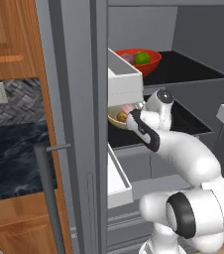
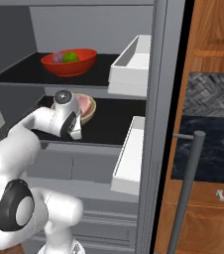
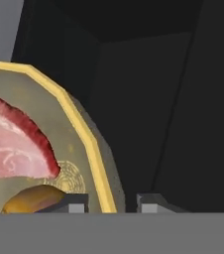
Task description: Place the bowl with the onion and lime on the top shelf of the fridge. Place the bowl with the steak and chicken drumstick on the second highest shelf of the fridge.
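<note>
I see the cream bowl (image 3: 79,139) with yellow rim on the second highest shelf (image 2: 109,124), my gripper (image 3: 112,202) slightly open astride its rim.

The bowl with the onion and lime (image 2: 68,63) is glossy red-orange, like glazed ceramic. The cream bowl (image 3: 91,149) looks matt, with a smooth yellow rim. The steak (image 3: 12,144) is moist, marbled pink. Shelf boards (image 2: 109,119) are flat matt black. Cabinet fronts (image 2: 213,30) show grained, satin wood.
</note>
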